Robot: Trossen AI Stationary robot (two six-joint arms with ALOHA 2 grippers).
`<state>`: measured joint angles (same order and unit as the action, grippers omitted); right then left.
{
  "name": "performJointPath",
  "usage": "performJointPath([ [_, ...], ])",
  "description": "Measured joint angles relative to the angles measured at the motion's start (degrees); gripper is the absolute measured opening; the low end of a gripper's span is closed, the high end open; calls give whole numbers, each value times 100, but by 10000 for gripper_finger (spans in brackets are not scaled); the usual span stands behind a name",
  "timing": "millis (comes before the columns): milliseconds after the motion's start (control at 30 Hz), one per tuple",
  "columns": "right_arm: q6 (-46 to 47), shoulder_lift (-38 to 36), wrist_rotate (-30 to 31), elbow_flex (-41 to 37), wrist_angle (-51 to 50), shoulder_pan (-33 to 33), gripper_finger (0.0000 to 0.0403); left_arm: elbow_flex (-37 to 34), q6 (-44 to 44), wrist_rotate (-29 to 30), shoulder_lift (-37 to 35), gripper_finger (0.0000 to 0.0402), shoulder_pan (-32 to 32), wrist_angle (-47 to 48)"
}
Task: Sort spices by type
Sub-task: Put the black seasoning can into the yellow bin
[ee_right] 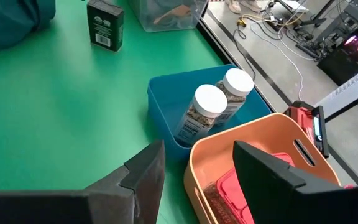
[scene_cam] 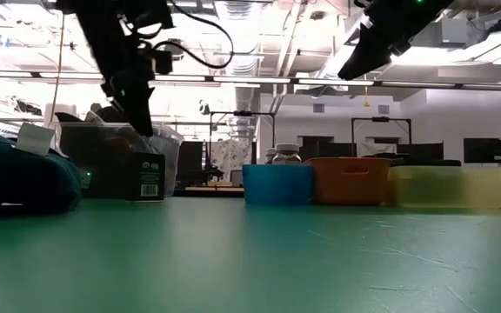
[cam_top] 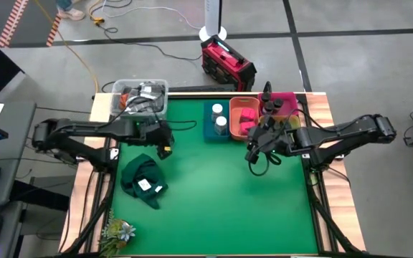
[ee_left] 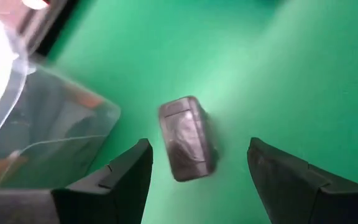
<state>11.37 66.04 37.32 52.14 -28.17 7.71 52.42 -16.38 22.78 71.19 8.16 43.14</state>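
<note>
Dark grey tin [ee_left: 187, 138] stands on the counter [cam_top: 214, 193]; left gripper [ee_left: 197, 165] released, straddling it from above. Descend, then clamp. Right gripper [ee_right: 194, 171] empty, spread.

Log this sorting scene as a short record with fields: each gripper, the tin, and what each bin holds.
left gripper: jaws open, above the dark grey rectangular tin, not gripping it
tin: upright on the green mat, beside the clear plastic tub
right gripper: jaws open, empty, raised over the bins
blue bin: two white-capped jars
orange bin: red-pink boxes
</note>
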Motion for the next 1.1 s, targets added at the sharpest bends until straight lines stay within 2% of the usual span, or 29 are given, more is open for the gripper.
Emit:
performJointPath([
  [67, 18, 0, 0, 0, 18, -9, 219, -328, -76, 174, -176, 249, -48, -341],
  [233, 24, 2, 0, 0, 55, -36, 219, -989, -152, 187, -349, 249, -54, -1193],
  [467, 27, 1, 0, 0, 49, -32, 219, -1451, -249, 596, -356, 249, -39, -1851],
  [633, 24, 0, 0, 0, 44, -32, 219, -1462, -284, 609, -358, 249, -36, -1864],
  [733, 24, 0, 0, 0, 44, -32, 219, -1462, -254, 406, -333, 249, -17, -1841],
  [1100, 22, 1, -1, 0, 49, -23, 219, -1462, -154, 266, 395, 249, 112, -1884],
])
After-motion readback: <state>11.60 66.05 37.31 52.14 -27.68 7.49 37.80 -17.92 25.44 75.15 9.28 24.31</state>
